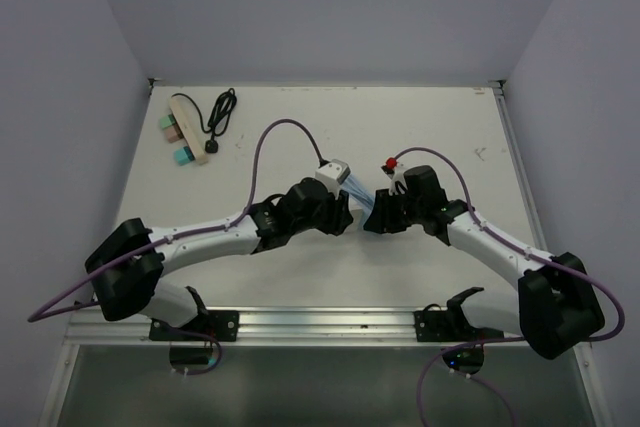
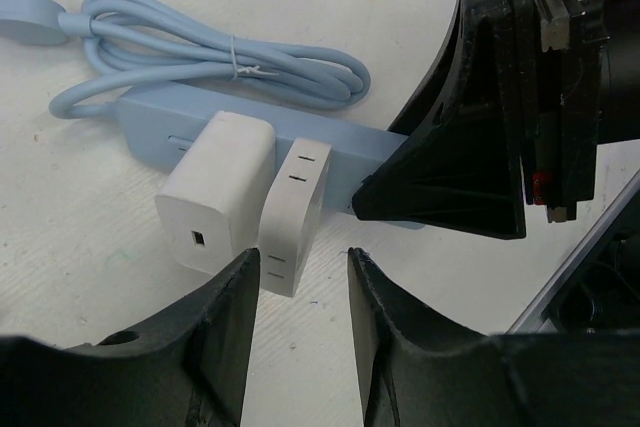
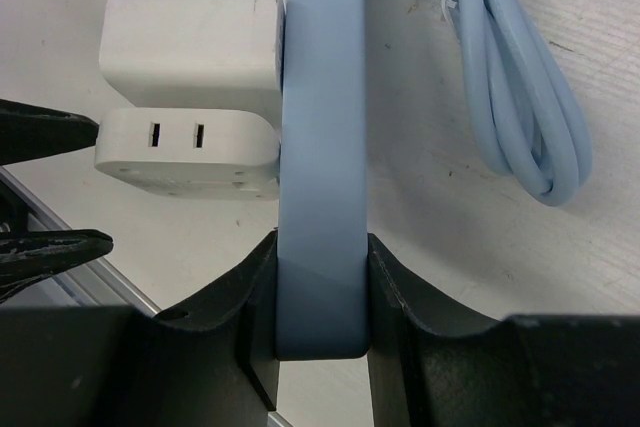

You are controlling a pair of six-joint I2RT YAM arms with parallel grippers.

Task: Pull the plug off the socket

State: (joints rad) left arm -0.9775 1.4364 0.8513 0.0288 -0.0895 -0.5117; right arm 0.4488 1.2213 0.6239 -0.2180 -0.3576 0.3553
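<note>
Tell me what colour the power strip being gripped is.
The power strip is light blue, clearest in the right wrist view.

A cream power strip [image 1: 188, 129] lies well apart from the left claw [image 1: 355, 202], far off to its left and beyond it, near the table's [image 1: 300, 117] far-left corner. Pink [image 1: 172, 132], green [image 1: 167, 120] and teal [image 1: 182, 155] blocks sit along the strip's left side. Its black cord [image 1: 220, 112] is coiled just to its right, on the claw's side.
</note>
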